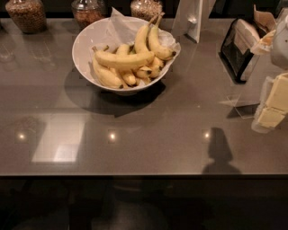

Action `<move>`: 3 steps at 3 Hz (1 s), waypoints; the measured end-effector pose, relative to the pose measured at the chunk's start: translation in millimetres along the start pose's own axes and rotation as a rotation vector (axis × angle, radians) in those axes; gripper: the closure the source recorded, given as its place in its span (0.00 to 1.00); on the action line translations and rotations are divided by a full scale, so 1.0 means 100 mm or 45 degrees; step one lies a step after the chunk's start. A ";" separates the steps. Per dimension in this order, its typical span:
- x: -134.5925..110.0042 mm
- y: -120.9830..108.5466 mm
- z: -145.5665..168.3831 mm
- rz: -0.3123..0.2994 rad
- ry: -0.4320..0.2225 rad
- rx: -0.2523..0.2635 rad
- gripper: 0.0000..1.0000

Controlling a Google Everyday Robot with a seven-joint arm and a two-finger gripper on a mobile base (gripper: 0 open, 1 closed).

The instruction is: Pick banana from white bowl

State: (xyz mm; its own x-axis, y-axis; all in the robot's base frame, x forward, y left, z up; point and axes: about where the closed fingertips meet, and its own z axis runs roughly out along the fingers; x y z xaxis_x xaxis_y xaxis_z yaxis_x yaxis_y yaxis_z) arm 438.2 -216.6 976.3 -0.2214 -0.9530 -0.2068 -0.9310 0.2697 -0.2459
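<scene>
The white bowl [82, 42] stands on the grey counter at the back left of centre, lined with crumpled white paper. It holds several yellow bananas. The longest, thick, gently curved banana [123, 59] lies across the top of the pile, pointing left to right. Two strongly curved bananas with long stems [153, 40] rest against the bowl's right rim. Shorter bananas with dark tips lie beneath. My gripper [273, 107] is at the right edge of the view, well to the right of the bowl, high over the counter and holding nothing that shows.
Three glass jars [27, 13] [87, 11] [145, 8] stand along the back edge behind the bowl. A white stand [191, 18] and a black-framed holder with packets [238, 45] are at the back right. The counter's front edge [144, 175] runs across below.
</scene>
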 end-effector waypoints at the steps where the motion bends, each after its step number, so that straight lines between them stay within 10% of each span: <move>1: 0.00 0.00 0.00 0.000 -0.001 0.000 0.00; 3: -0.33 -0.14 0.02 -0.046 -0.153 0.028 0.00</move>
State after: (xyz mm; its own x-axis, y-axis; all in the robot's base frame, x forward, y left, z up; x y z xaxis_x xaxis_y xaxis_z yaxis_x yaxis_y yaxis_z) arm 459.2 -188.9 984.9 -0.1502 -0.9392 -0.3087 -0.9309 0.2395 -0.2758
